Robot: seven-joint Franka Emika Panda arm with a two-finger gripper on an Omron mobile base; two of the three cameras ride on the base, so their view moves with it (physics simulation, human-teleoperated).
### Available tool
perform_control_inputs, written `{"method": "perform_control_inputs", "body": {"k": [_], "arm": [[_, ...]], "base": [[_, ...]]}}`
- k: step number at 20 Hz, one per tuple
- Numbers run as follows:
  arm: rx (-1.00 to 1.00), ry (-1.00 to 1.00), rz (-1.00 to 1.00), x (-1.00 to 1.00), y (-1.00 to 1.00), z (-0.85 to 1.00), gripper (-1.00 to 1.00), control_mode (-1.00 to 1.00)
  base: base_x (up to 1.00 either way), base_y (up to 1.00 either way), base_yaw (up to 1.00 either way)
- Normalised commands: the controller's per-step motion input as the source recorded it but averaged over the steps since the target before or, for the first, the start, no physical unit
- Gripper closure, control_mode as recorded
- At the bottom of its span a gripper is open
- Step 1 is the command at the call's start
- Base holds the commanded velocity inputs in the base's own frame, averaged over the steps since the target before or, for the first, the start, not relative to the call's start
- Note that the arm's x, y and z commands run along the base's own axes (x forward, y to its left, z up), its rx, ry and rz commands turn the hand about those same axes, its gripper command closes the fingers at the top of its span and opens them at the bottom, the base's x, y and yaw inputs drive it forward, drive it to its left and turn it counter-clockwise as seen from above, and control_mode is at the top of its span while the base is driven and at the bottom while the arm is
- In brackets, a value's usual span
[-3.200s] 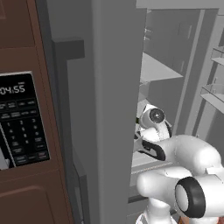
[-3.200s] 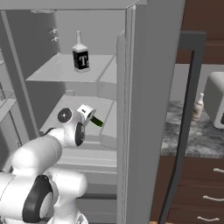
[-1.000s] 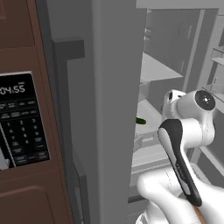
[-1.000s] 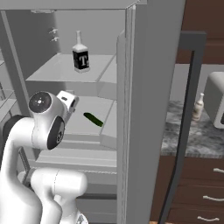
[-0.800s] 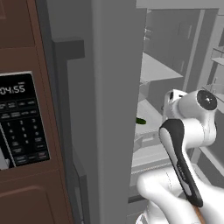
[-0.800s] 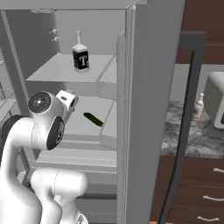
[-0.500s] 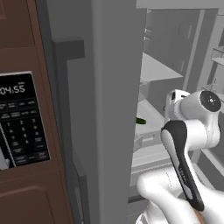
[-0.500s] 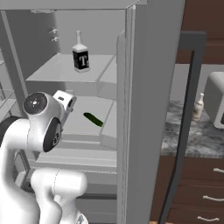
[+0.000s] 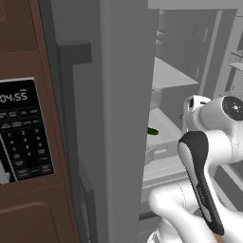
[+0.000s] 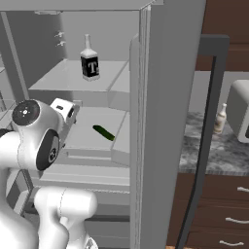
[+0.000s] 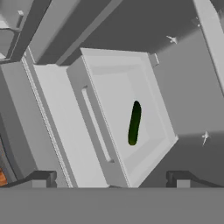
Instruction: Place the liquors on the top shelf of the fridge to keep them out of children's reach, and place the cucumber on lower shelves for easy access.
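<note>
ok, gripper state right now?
Gripper: jaws open, holding nothing; cucumber lies loose on the shelf.

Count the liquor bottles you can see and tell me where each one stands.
2. The dark square bottle stands on the top shelf inside the fridge. The slim cream-white bottle stands on the counter right of the fridge. Others may be hidden behind the door.

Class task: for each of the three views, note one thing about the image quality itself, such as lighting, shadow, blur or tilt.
Left base view: flat, even rendered light, and the cucumber is half cut off by the fridge door edge. Right base view: soft, slightly blurred edges, no glare on the dark bottle. Hand view: the whole picture is rolled, so the lower shelf sits diagonally.
</note>
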Motion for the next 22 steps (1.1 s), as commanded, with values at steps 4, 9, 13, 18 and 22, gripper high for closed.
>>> {"method": "perform_control_inputs", "body": {"k": [4, 9, 13, 18, 22], "arm": [[-0.01, -0.02, 0.00, -0.12, 0.00, 0.00, -1.00, 1.00], [0.00, 0.00, 0.00, 0.00, 0.00, 0.00, -1.00, 1.00], [0.00, 0.00, 0.00, 0.00, 0.00, 0.00, -1.00, 1.00], [0.00, 0.00, 0.00, 0.00, 0.00, 0.00, -1.00, 1.00], [0.00, 0.00, 0.00, 0.00, 0.00, 0.00, -1.00, 1.00]], "base": [[-0.04, 0.00, 0.00], [-0.29, 0.00, 0.00], [-0.63, -0.04, 0.00], [-0.83, -0.17, 0.00], [-0.76, -0.18, 0.00]]}}
